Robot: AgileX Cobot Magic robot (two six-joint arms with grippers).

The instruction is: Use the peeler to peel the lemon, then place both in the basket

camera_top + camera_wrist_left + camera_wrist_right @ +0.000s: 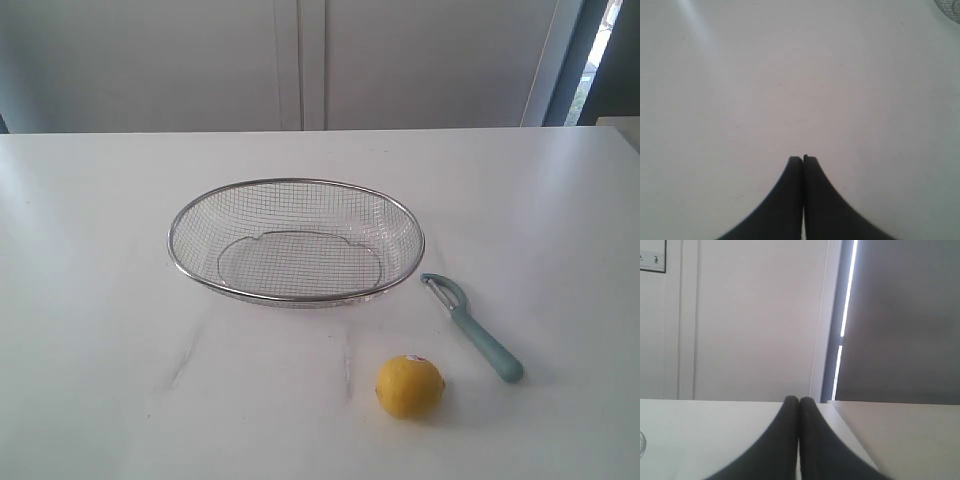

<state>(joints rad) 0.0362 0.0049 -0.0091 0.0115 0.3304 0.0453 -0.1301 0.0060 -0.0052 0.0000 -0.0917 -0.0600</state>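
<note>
A yellow lemon (410,386) with a small red-and-white sticker rests on the white table near the front, right of centre. Just right of it lies the peeler (472,327), teal handle toward the front, metal blade head toward the basket. The silver wire-mesh basket (296,297) stands empty mid-table behind them. Neither gripper shows in the exterior view. In the left wrist view my left gripper (803,159) is shut over bare table, holding nothing. In the right wrist view my right gripper (799,400) is shut and empty, pointing level across the table toward the wall.
A sliver of the basket's mesh (949,9) shows at a corner of the left wrist view. A white wall with door panels (300,60) stands behind the table. A second table surface (905,435) adjoins on the right side.
</note>
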